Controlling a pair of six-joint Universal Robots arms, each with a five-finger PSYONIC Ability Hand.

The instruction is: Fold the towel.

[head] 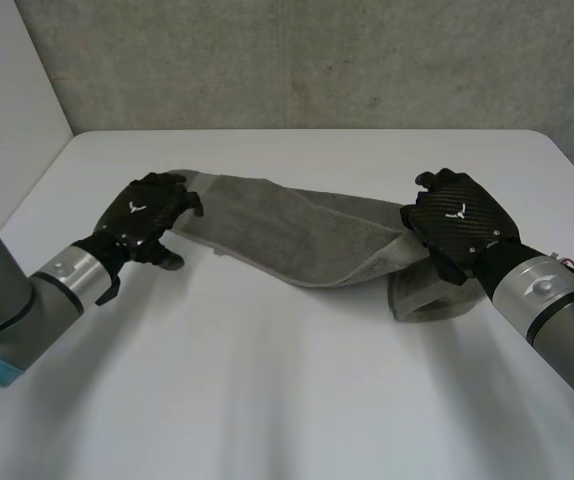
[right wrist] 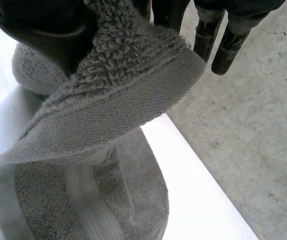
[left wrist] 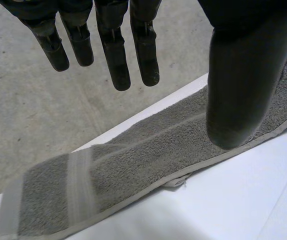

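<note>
On the white table the grey towel lies as a long narrow band, running from 9 o'clock to 3 o'clock. It looks already doubled lengthwise, so we judge the job about half done, with the end-to-end fold yet to come. At the 9 o'clock end, our left hand sits over the towel with its fingers straight and spread apart, gripping nothing. Its thumb is over the bare table, just off the towel's near edge. At the 3 o'clock end, our right hand clamps the towel's end between thumb and fingers, raised off the table, with a slack loop bunched beneath.
</note>
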